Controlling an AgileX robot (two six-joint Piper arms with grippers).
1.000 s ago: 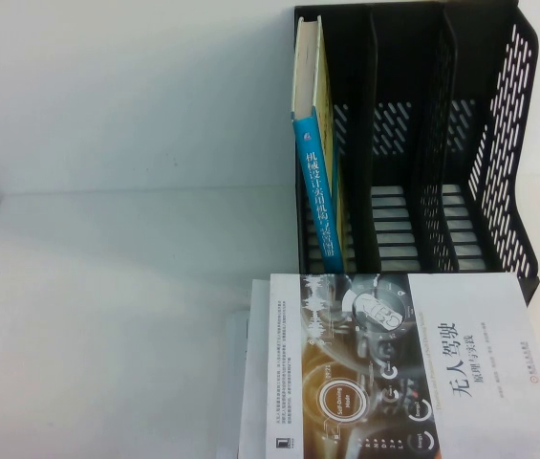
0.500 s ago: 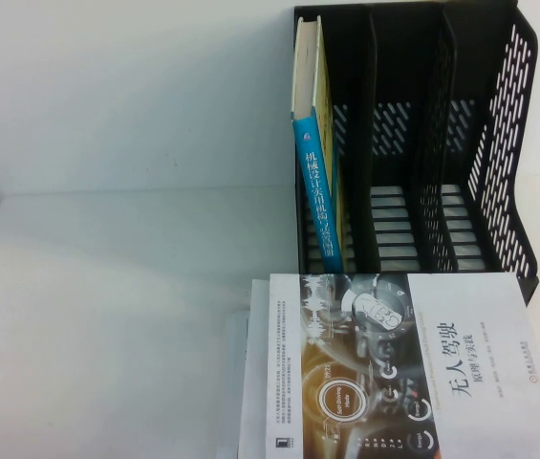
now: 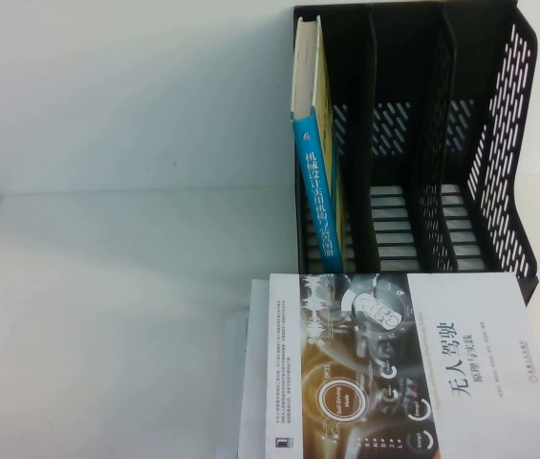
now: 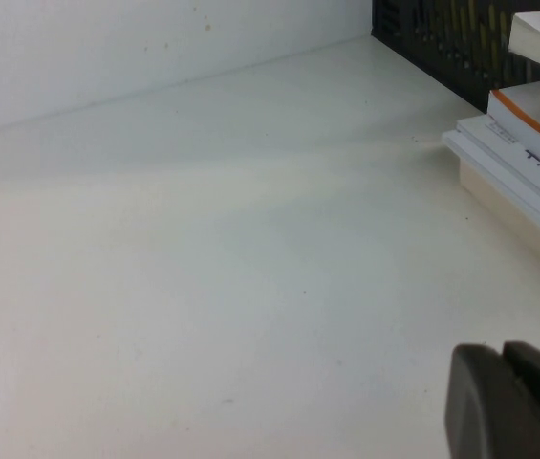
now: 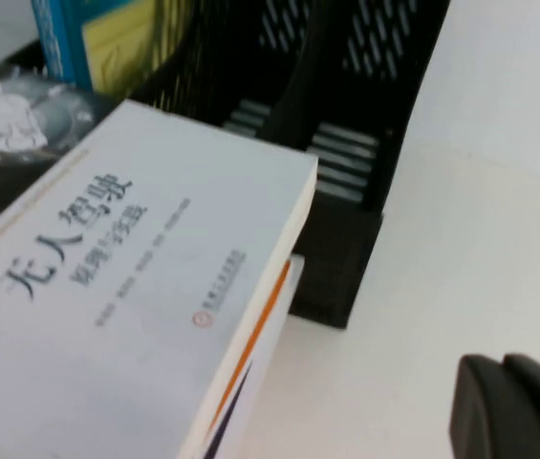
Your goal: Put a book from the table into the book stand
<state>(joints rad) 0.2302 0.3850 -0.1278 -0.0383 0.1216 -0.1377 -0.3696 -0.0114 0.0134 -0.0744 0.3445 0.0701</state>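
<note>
Book (image 3: 317,172) in stand (image 3: 413,143) (hands (image 4: 513,406) (image 5: 513,406) above table (image 3: 107,287))

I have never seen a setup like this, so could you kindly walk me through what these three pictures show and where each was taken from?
This is a two-armed table robot. The wide picture comes from a raised camera on the robot's side, looking down at the white table; neither arm shows in it. At the back stands a black book stand with three slots. The book, pale yellow with a blue spine, stands upright in the slot on the robot's left. In front lies a stack of books, topped by a white-and-dark book with a dashboard picture.

The other two pictures come from cameras on the wrists. The dark shape in the corner of each is that arm's gripper: the left gripper hovers over bare table, the right gripper beside the stack. Both look shut and hold nothing.
</note>
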